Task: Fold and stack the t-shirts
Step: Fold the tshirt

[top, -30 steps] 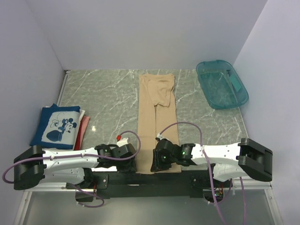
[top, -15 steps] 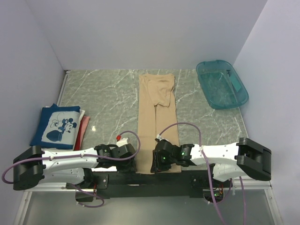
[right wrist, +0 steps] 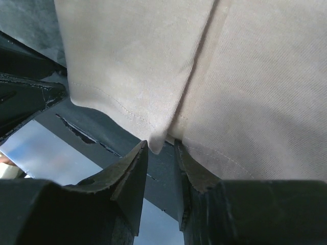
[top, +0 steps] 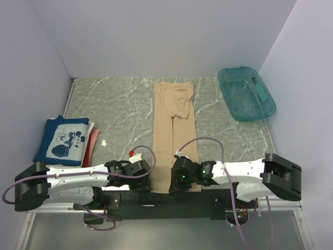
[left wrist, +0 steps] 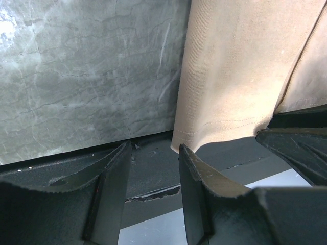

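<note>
The tan t-shirt (top: pixel 175 130) lies folded lengthwise into a long strip down the middle of the table, with its near hem over the black front edge. My left gripper (top: pixel 149 178) is open and empty at the hem's left corner (left wrist: pixel 179 143), its right finger (left wrist: pixel 196 171) just beside the cloth. My right gripper (top: pixel 175 184) is narrowly open, and the hem's folded corner (right wrist: pixel 159 143) dips between its fingertips. The navy mouse-print t-shirt (top: pixel 62 138) lies folded at the left on top of the red t-shirt (top: pixel 93 146).
A teal plastic tub (top: pixel 245 94) stands at the back right corner. White walls close in the table at the back and both sides. The black base rail (left wrist: pixel 153 168) runs along the near edge under the hem.
My right gripper has shifted slightly to the right along the near hem. The left arm and the shirts have not visibly moved.
</note>
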Robot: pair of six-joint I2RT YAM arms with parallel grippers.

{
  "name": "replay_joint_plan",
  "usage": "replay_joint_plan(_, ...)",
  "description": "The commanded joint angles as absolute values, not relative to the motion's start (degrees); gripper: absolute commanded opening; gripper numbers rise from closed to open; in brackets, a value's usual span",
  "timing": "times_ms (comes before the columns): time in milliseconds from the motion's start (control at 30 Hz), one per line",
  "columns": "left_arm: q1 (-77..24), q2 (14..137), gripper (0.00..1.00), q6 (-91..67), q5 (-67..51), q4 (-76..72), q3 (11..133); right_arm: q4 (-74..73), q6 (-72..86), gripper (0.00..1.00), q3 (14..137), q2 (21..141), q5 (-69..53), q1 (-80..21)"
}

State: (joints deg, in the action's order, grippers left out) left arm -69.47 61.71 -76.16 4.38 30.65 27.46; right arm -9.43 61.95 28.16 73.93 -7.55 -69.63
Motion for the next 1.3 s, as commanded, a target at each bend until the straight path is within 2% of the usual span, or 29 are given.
replay_joint_plan(0,-69.70,61.87,0.48,-76.91,4.92,29.44,27.51,-7.91,62.40,0.35,28.04,73.21,-6.50,-70.22)
replay_joint_plan(300,-69.61,61.79,0.47,-77.25,4.92,29.27,27.25,-7.12,62.05,0.34,29.88,74.00,-6.50,-70.22)
replay_joint_plan(433,-69.61,61.96,0.48,-77.34,4.92,29.18,27.25,-6.68,62.05,0.30,30.76,74.88,-6.59,-70.40)
replay_joint_plan(767,-69.70,61.70,0.48,-77.08,5.01,29.09,27.16,-8.52,62.67,0.01,30.67,71.55,-5.28,-70.22)
replay_joint_plan(1267,-69.70,61.08,0.48,-77.17,5.36,28.92,27.33,-14.50,62.84,0.00,29.53,65.74,-2.20,-71.28)
